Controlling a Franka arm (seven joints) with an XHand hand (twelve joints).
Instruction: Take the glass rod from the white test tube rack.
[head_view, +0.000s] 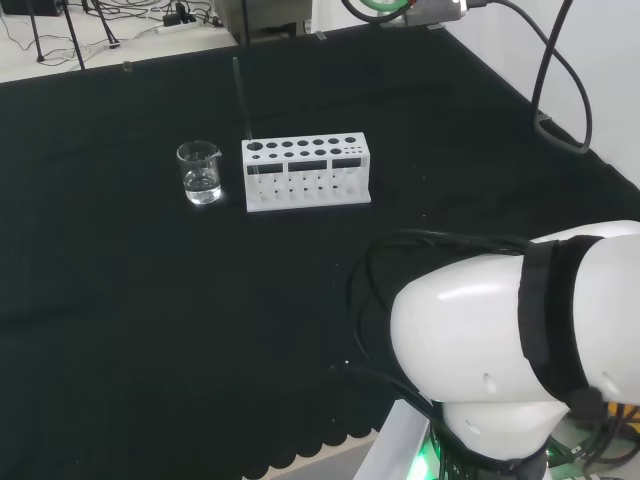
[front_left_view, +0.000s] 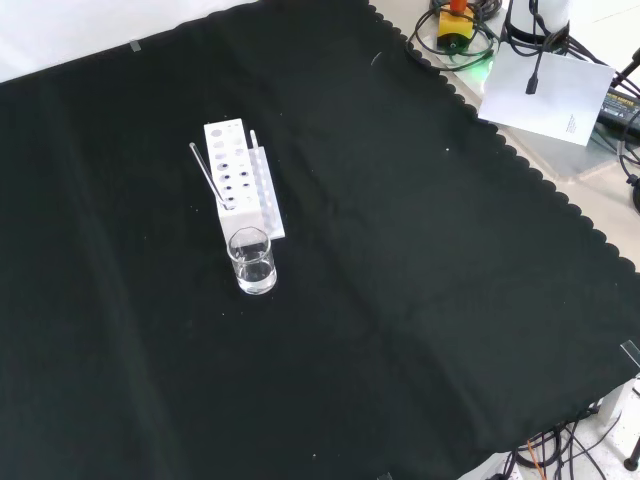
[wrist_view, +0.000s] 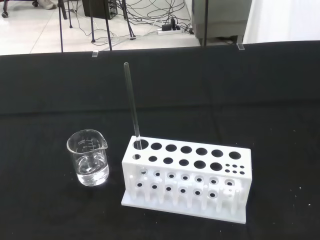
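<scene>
- The glass rod stood in the white test tube rack's corner hole, beside the beaker; nothing was taken yet.
- The hand's state could not be told.

A bench draped in black cloth carries a white test tube rack at the middle. A clear glass beaker stands just beside it at nine o'clock in the head view, apart.

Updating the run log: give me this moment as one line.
glass rod: leaning in end hole of white test tube rack | beaker: beside that end | grasp: not yet made
</scene>
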